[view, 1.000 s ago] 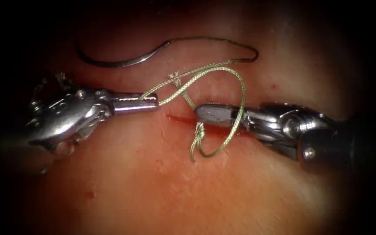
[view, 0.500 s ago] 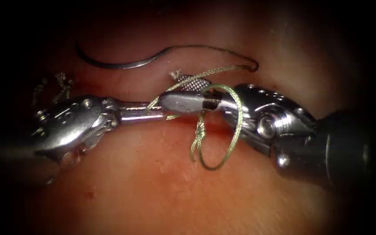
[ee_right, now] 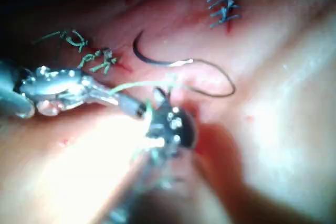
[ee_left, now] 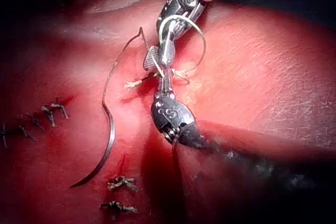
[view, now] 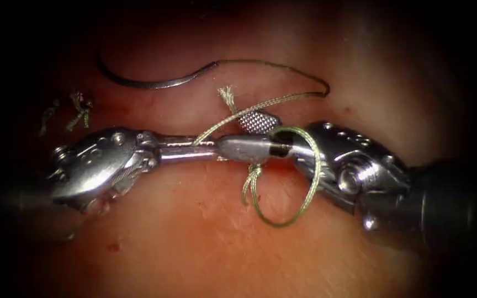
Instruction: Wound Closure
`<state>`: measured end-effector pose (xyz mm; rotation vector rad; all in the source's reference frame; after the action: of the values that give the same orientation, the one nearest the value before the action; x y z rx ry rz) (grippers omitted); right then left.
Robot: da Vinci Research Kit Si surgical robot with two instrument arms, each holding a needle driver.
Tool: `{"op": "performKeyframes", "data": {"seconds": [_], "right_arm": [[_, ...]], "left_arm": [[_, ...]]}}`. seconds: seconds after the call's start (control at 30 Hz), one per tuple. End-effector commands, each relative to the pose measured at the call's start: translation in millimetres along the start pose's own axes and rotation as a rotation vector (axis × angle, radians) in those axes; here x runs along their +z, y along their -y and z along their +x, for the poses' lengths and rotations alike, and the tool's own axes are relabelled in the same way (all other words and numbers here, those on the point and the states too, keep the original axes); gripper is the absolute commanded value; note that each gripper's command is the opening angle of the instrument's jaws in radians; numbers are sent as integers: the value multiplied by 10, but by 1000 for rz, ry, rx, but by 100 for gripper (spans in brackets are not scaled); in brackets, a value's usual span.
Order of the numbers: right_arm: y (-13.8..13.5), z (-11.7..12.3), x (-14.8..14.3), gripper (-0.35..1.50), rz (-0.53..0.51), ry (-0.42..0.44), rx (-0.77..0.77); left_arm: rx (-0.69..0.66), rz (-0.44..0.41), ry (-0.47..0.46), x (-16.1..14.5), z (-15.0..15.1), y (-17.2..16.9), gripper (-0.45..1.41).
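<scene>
Landmark: the knot (view: pixel 252 172) on the tissue (view: pixel 194 232).

- Left tool (view: pixel 210 148): just up-left of the knot, jaws clamped on the thread (view: pixel 271 102), which runs from there up and right to the needle's tail end.
- Right tool (view: pixel 232 133): tip directly above the knot, almost touching the left tool's tip. Jaws are apart and hold nothing; the ridged face of one jaw is showing.
- A loop of thread (view: pixel 310 187) is wrapped round the right tool behind its jaws and hangs down to the right of the knot.
- Short frayed tail (view: pixel 227 95): stands up from the knot, just beyond the open jaws.
- Needle (view: pixel 155 84): lies flat well up-left of the knot. It is not in the tissue and neither tool holds it.

This looks like a knot throw. You want the wrap to stay seated behind your right jaws, so don't twist that wrist. Take the tail near its end, not the long strand. Keep your left grip steady with light tension, and don't lift the knot.
</scene>
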<state>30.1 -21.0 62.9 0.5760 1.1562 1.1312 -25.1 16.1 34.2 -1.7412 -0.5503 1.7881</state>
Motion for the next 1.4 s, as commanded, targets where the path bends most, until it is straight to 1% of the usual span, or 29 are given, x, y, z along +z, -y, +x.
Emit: {"op": "performKeyframes", "data": {"seconds": [0.03,0.1,0.17,0.2,0.27,0.3,0.33,0.37,0.4,0.43,0.47,0.57,0.63,0.77,0.8,0.83,0.87,0.9,0.93,0.97,1.03,1.1,1.13,1.2,1.23,1.33,1.4], "right_arm": [[-3,-17,-3,104,16,9,-15],[-5,-27,-11,111,38,20,-49],[-6,-28,-13,113,47,20,-57],[-7,-29,-15,119,59,27,-58],[-7,-29,-13,124,79,36,-59],[-6,-29,-11,123,90,41,-60],[-4,-29,-9,111,103,48,-61],[-3,-30,-8,89,116,53,-74],[0,-31,-8,32,137,61,-94],[6,-31,-8,-35,177,76,-134],[6,-31,-8,-35,177,76,-134],[13,-31,-9,-35,224,74,-186],[16,-28,-8,-35,242,47,-197],[18,-13,-8,-35,254,-53,-195],[18,-13,-8,-35,254,-53,-195],[19,-9,-9,-35,256,-84,-187],[19,-9,-9,-35,256,-84,-187],[20,-1,-10,-35,244,-137,-177],[20,-1,-10,-35,244,-137,-177],[21,3,-10,-35,223,-174,-166],[20,6,-9,-35,189,-212,-153],[19,9,-8,-35,163,-243,-144],[19,9,-8,-35,163,-243,-144],[15,12,-9,-35,111,-290,-129],[15,12,-9,-35,111,-290,-129],[10,14,-12,-35,54,-330,-126],[6,15,-16,-35,3,-378,-101]], "left_arm": [[-3,-5,-4,3,-1,9,-45],[-7,-2,-7,3,3,17,-45],[-9,-1,-8,3,5,19,-45],[-13,0,-9,5,10,24,-45],[-19,2,-13,9,17,27,-45],[-21,3,-13,10,19,28,-45],[-16,4,-14,12,19,28,-45],[-16,6,-14,14,20,28,-45],[-15,7,-14,15,19,29,-45],[-14,13,-14,18,17,29,-45],[-14,13,-14,18,17,29,-45],[-10,14,-14,19,13,31,-45],[-5,15,-14,20,9,34,-45],[15,15,-12,19,-6,40,-45],[15,15,-12,19,-6,40,-45],[19,16,-11,19,-11,42,-45],[19,16,-11,19,-11,42,-45],[14,17,-11,19,-18,42,-45],[14,17,-11,19,-18,42,-45],[17,18,-11,19,-21,41,-45],[12,18,-11,19,-22,39,-45],[12,16,-10,19,-23,35,-45],[12,16,-10,19,-23,35,-45],[12,13,-10,20,-23,29,-45],[12,13,-10,20,-23,29,-45],[12,8,-10,21,-23,22,-45],[11,5,-10,22,-23,16,-45]]}}
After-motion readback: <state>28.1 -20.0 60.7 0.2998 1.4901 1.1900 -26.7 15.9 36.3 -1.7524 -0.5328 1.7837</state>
